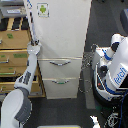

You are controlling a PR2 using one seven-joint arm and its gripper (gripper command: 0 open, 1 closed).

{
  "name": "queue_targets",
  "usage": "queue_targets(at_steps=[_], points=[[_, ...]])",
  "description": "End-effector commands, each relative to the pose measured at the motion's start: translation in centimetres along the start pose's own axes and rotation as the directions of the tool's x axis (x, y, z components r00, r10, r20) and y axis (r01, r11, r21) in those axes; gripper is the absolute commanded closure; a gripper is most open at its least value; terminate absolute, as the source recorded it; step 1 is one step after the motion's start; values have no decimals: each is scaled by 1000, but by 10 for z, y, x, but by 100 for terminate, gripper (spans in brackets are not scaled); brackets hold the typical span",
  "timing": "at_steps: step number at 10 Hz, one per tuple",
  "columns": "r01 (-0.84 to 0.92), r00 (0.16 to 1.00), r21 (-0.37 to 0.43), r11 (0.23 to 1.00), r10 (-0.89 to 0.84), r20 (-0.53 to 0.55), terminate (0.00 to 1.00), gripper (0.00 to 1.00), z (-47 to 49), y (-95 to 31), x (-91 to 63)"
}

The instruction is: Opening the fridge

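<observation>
The fridge is a tall white unit in the middle of the exterior view. Its large upper door carries a small green-logo sticker. Below it are two drawers with curved silver handles, an upper one and a lower one. A long white vertical handle runs down the door's left edge. My arm rises from the bottom left. My gripper is at the lower end of that handle, touching or around it. The frame is too small to show the jaws. The door looks flush with the fridge, and no interior shows.
A tan wooden drawer cabinet stands right beside the fridge on the exterior view's left, behind my arm. A white-and-blue rounded robot body with cables stands on the exterior view's right. Dark floor lies in front.
</observation>
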Motion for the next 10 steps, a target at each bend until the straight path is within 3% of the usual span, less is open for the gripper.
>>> queue_targets(at_steps=[1, 8, 10], points=[[15, 1000, 7, 1000, -15, 1, 0, 100, -17, 7, -8], [69, 998, -1, 998, -69, -6, 0, 100, -31, -6, -12], [266, 964, -44, 963, -266, 6, 0, 100, -9, -40, -80]])
